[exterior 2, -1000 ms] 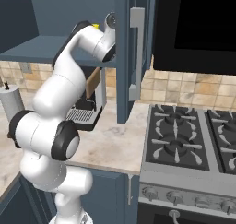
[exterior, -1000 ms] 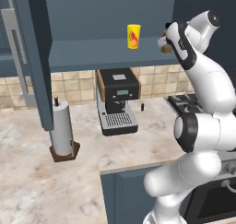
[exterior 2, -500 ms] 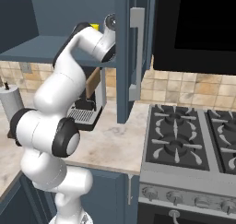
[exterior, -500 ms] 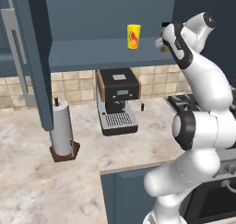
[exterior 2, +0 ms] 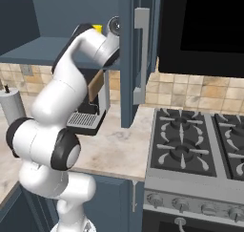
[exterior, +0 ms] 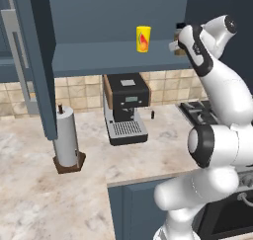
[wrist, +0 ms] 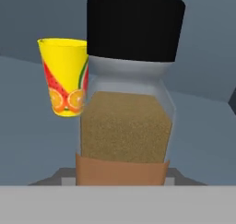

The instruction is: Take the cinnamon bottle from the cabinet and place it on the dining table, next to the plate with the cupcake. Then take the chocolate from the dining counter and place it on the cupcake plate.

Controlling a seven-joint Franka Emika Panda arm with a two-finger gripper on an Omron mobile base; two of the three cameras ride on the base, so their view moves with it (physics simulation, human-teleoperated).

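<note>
While the cinnamon bottle [wrist: 125, 103] sits on the cabinet [exterior: 113, 59] shelf, nothing is moved yet. I cannot tell if the gripper [exterior: 178, 39] is squeezing it.

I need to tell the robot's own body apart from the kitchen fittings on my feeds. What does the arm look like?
The arm is built of glossy white, rounded, tube-like segments, with dark grey to black bands and round caps at the joints. In the right base view the same white shells and a large dark joint ring show. No cables are visible. The gripper's details cannot be made out.
</note>
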